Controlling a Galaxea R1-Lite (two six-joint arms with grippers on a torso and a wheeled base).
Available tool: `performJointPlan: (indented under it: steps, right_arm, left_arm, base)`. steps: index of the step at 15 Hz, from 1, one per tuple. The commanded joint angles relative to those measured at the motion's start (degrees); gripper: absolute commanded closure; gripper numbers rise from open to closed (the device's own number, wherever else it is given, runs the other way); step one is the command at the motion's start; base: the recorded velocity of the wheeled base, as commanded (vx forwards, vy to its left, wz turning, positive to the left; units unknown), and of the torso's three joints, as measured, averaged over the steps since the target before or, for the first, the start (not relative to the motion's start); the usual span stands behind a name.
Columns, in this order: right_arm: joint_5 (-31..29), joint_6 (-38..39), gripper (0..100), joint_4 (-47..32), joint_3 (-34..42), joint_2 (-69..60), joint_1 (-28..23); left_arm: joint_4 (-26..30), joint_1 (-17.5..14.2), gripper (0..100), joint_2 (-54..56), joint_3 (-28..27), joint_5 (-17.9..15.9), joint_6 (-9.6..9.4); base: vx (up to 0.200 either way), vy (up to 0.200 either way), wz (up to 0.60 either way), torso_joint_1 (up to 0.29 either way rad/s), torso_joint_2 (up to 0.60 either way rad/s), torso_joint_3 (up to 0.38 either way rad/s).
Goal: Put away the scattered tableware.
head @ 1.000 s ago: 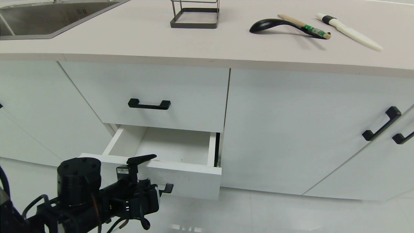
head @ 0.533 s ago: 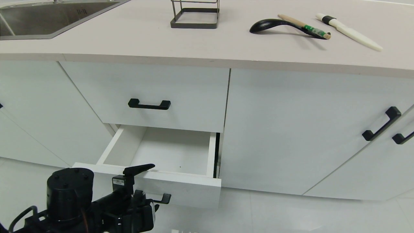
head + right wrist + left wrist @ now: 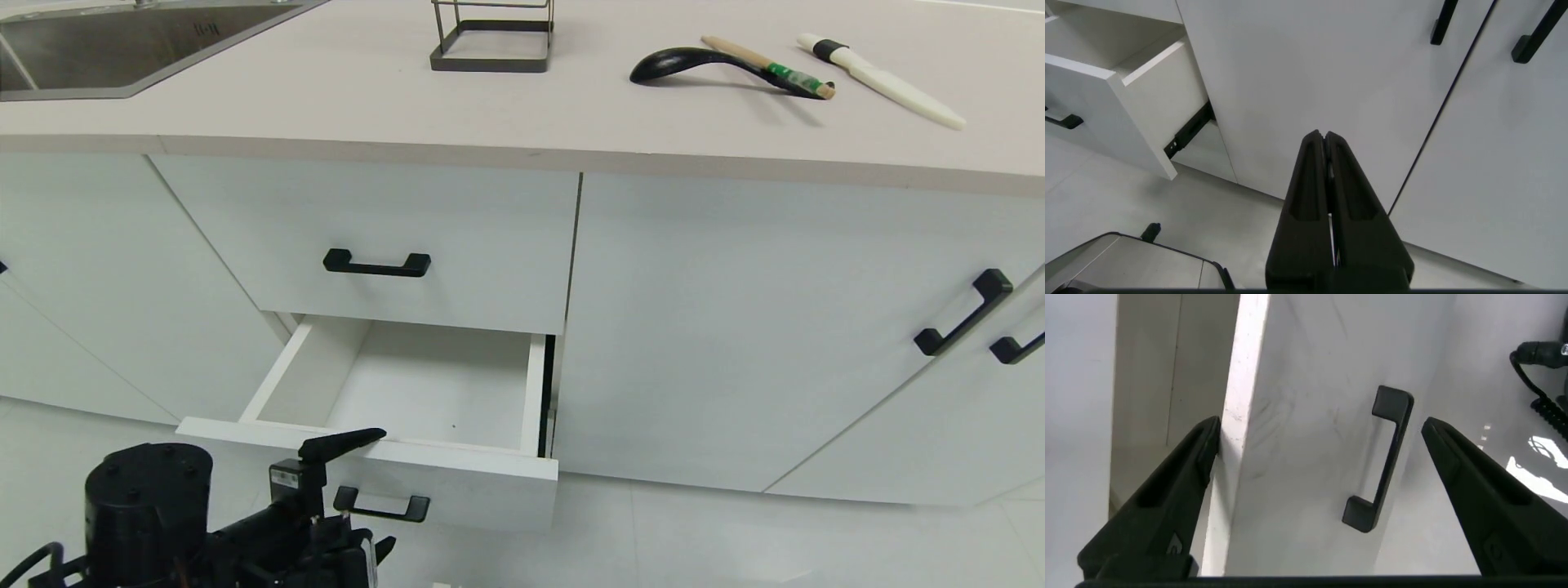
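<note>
Your left gripper (image 3: pixel 359 494) sits low in front of the lower drawer (image 3: pixel 433 392), which stands pulled out: a shallow white box with smooth, flat walls and a bare floor. The jaws are apart. In the left wrist view the two black, wedge-shaped fingers (image 3: pixel 1167 514) flank the drawer's front panel and its handle (image 3: pixel 381 505), a slim matte-black bar with squared ends, and touch neither.

Your right gripper (image 3: pixel 1324 143) hangs before the plain white cabinet door (image 3: pixel 735 327), its two black fingers nearly together with only a narrow gap between them.

The tableware lies up on the pale, matte counter (image 3: pixel 326 98), towards its right end and well apart from the drawer. There is a glossy black spoon (image 3: pixel 694 61) with a rounded bowl and an arched handle. A wooden-handled utensil (image 3: pixel 771 68) with a green band lies against the end of that handle. Just beside them is a long, tapered white utensil (image 3: pixel 882 82) with a black collar; you cannot tell exactly what it is.

Farther left, a dark wire rack (image 3: pixel 492 41) with a rectangular base stands on the counter, and a brushed steel sink (image 3: pixel 122 45) is set into its corner.
</note>
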State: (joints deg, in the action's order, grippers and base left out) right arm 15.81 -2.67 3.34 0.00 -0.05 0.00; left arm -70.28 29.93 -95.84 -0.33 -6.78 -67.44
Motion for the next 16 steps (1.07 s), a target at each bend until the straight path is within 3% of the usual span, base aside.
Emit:
performJointPlan:
  steps: [1,3,4,7,9,10,11,12,14,15,16]
  right_arm:
    - [0.01,0.03,100,0.0,0.0,0.05,0.0]
    - [0.01,-0.05,100,0.09,0.0,0.05,0.09]
    - [0.01,0.03,100,0.09,0.0,0.05,0.0]
    - [0.01,-0.05,100,0.0,0.0,0.05,0.0]
    - [0.01,-0.05,100,0.0,0.0,0.05,0.09]
    - [0.01,0.03,100,0.0,0.0,0.05,0.0]
    - [0.01,-0.05,100,0.0,0.0,0.05,0.09]
    - [0.01,-0.05,100,0.09,0.0,0.05,0.09]
    - [0.01,-0.05,100,0.09,0.0,0.05,0.09]
    - [0.01,0.03,100,0.0,0.0,0.05,0.09]
    - [0.01,0.03,100,0.0,0.0,0.05,0.09]
  left_arm:
    - [-0.21,0.75,0,1.54,-0.29,0.01,0.29]
    - [0.14,3.12,0,6.02,-0.29,0.1,6.0]
    - [0.23,3.73,0,7.07,-0.2,0.1,7.15]
    - [0.67,7.51,0,10.41,-0.11,0.36,12.95]
    - [0.76,8.04,0,10.32,-0.9,0.89,16.73]
    - [0.76,7.95,0,10.15,-1.43,1.15,17.52]
    - [0.76,7.6,0,9.89,-3.01,2.56,19.98]
    - [0.76,7.6,0,9.71,-6.0,4.93,23.58]
    - [1.99,8.3,0,9.89,-10.57,7.13,27.8]
    - [3.31,8.92,0,10.06,-12.33,7.04,28.41]
    - [6.82,11.91,0,10.76,-15.93,6.78,29.47]
  base:
    - [0.0,0.0,0.0,0.0,0.0,0.0]
    - [0.0,0.0,0.0,0.0,0.0,0.0]
    - [0.0,0.0,0.0,0.0,0.0,0.0]
    - [0.0,0.0,0.0,0.0,0.0,0.0]
    - [0.0,0.0,0.0,0.0,0.0,0.0]
    - [0.0,0.0,0.0,0.0,0.0,0.0]
    - [0.0,0.0,0.0,0.0,0.0,0.0]
    - [0.0,0.0,0.0,0.0,0.0,0.0]
    - [0.0,0.0,0.0,0.0,0.0,0.0]
    - [0.0,0.0,0.0,0.0,0.0,0.0]
    - [0.0,0.0,0.0,0.0,0.0,0.0]
